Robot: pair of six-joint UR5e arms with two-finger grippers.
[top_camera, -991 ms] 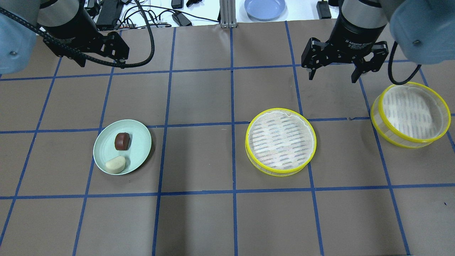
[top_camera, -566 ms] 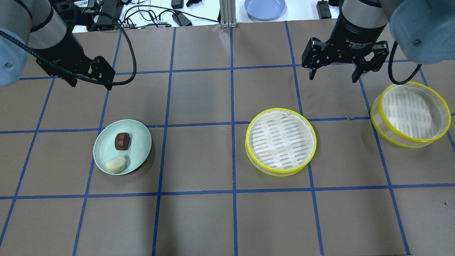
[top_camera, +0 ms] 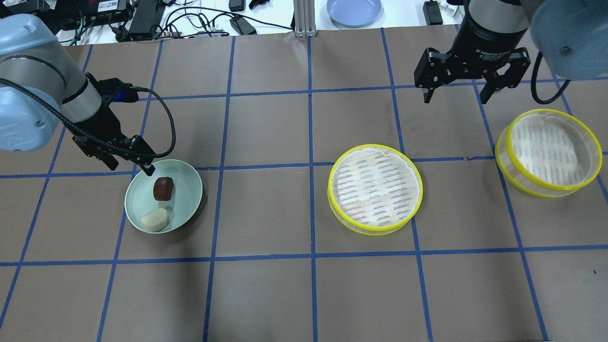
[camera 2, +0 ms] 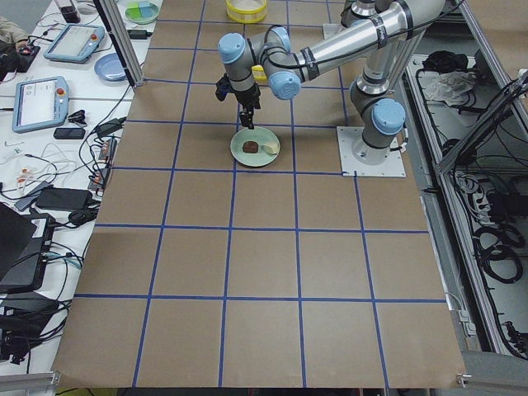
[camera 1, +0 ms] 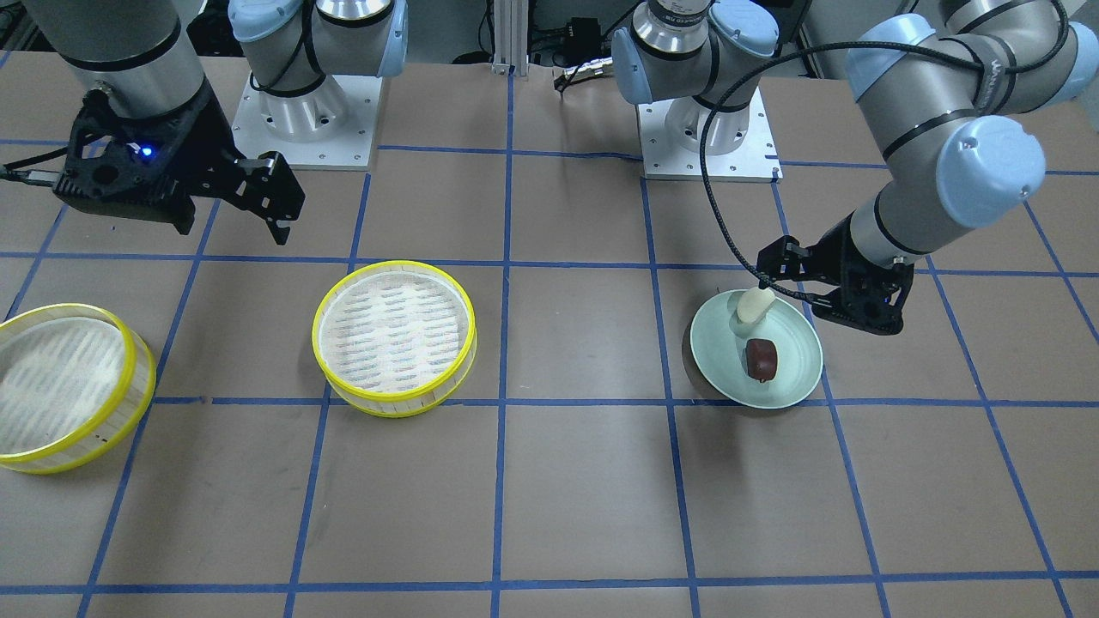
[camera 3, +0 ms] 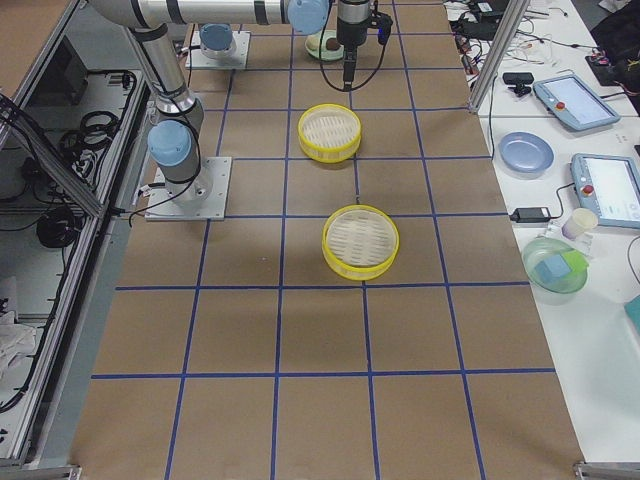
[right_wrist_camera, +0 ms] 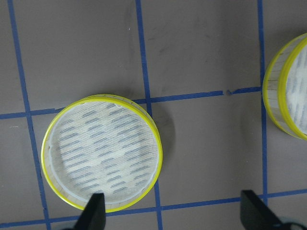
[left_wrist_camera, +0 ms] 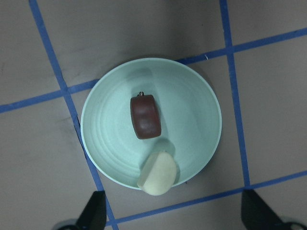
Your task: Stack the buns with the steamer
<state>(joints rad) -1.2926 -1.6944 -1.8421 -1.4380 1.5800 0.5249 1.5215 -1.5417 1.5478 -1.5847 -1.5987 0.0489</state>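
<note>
Pinch gently across the short sides, likely soft and light: brown bun (left_wrist_camera: 146, 116) central on the mint plate (left_wrist_camera: 196, 110), cream bun (left_wrist_camera: 158, 173) at its 6 o'clock rim, near wide-open, empty left tool (left_wrist_camera: 175, 213); right tool (top_camera: 455, 97) likewise.

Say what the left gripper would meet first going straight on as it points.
Probably the brown bun on the mint-green plate: the wrist view shows it just ahead of the left gripper. Depth is unclear, so it may reach bare plate instead.
</note>
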